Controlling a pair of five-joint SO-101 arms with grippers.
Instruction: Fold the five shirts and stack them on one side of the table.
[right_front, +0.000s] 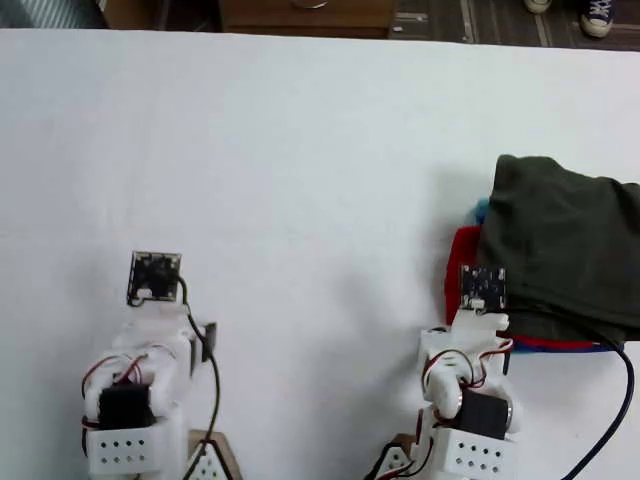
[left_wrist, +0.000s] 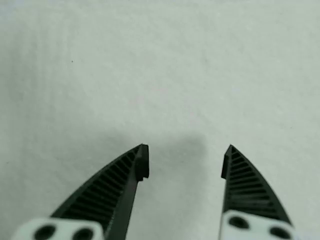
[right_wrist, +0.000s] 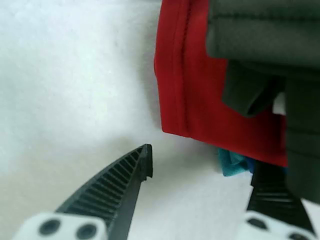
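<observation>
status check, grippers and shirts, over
Left gripper open over the table. Right gripper open at the red shirt's edge. Dark green shirt on top, blue shirt peeking out underneath. Nothing in the way.

No legible text or labels anywhere.

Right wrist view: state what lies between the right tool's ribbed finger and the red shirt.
Nothing but bare white table. In the right wrist view, a strip of it separates the ribbed finger of the open right tool from the red shirt.
</observation>
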